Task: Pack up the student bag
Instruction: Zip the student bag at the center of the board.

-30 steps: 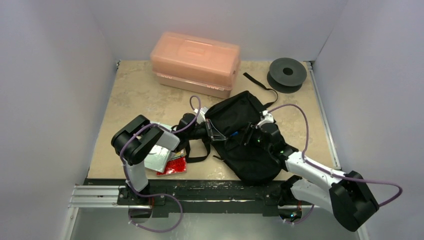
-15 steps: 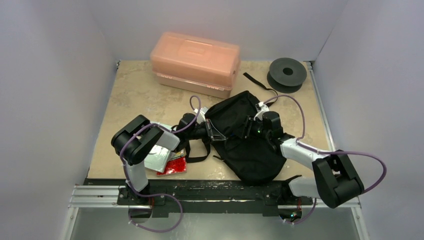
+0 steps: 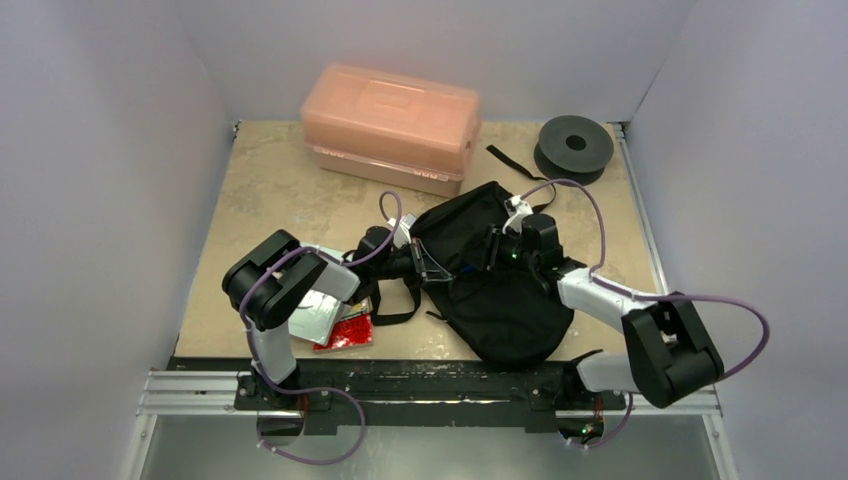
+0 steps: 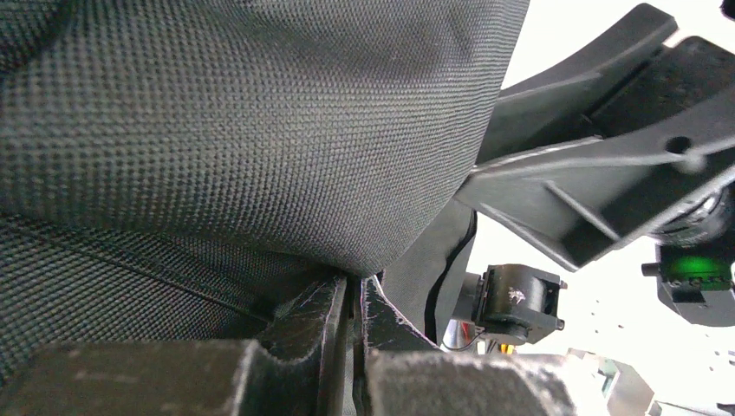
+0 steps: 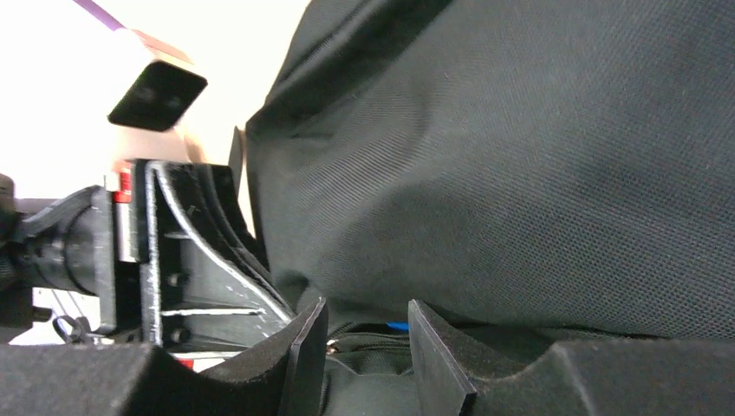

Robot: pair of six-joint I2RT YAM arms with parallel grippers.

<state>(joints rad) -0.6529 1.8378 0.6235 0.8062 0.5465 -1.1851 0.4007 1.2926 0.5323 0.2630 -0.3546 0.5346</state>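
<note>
**Right arm tucks in over the bag**

Top view: the right claw (image 3: 490, 250) has slid a little toward 12 o'clock over the bag (image 3: 505, 320), mid-worktop (image 3: 280, 190), close to the left claw (image 3: 425, 262). They look set to open the bag. Its long axis runs 12 to 6, mouth seemingly facing 9.
Left wrist: claw pressed together, pinching bag fabric.
Right wrist: claw spread, gripping nothing.

No readable text, label, brand or number in any view. Red packet (image 3: 349, 334) near left arm: surface too small to resolve.
</note>
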